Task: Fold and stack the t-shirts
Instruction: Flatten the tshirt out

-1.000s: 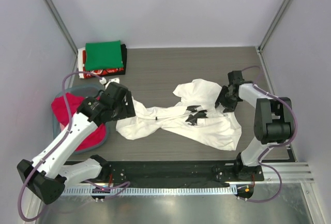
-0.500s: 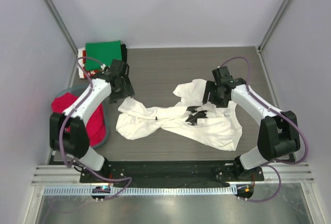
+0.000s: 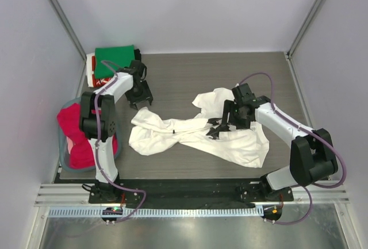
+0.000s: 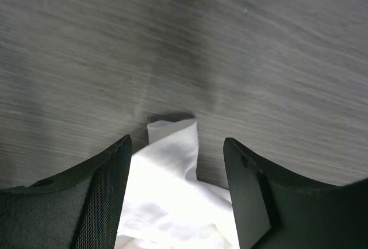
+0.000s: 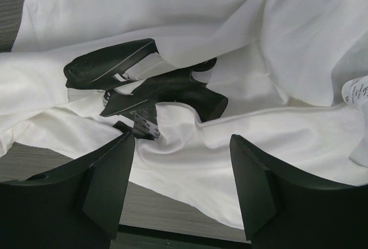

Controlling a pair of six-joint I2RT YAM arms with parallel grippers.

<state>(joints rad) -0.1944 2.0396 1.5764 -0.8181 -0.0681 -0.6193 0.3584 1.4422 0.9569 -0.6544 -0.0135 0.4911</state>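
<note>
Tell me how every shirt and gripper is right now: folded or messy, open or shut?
white t-shirt, unfolded, crumpled on the table.
green t-shirt, folded, on top of the stack.
red t-shirt, bunched up in the tub.
left gripper, open, empty, above the white t-shirt's corner.
right gripper, open, empty, above the black print.

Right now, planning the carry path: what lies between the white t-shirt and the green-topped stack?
In the top view, only the left gripper, jaws open, hangs over bare table between the white t-shirt and the green-topped stack. Its arm hides some.
</note>
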